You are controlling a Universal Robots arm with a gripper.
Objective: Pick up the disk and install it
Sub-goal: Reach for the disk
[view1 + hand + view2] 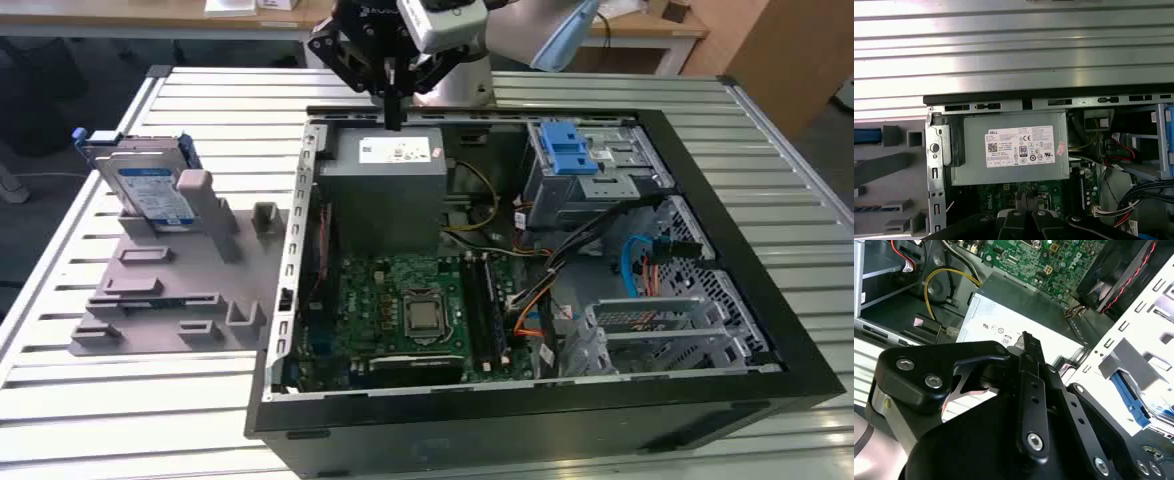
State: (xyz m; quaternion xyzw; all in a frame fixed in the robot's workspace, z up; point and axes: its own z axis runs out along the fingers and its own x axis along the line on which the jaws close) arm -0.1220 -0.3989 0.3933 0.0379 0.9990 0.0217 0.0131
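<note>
Disk (144, 190): stands on edge in a grey holder (160, 290) on the slatted table (80, 400), outside the computer case (534, 425), on the exterior view's left. Nothing touches it. Not picked up, not installed; by my reading the whole task is left to do.

Gripper (395, 118): fingers pressed together, nothing between them. It hangs above the far rim of the case, over the back edge of the power supply (380, 175), well apart from the disk. In the first wrist view the power supply (1014, 147) lies directly under the closed tips (1026, 202).

Room around the disk: its upper half rises free above the holder, open air over it. One holder post stands just beside its near face. The table edge runs close behind it on the exterior view's left.

Room in the case: lid off, top open. The drive cage (601, 175) with a blue latch (571, 155) sits in the far corner on the exterior view's right. It is bounded by the case walls on two sides, with cables (641, 260) just in front. The case's side wall stands between holder and interior.
</note>
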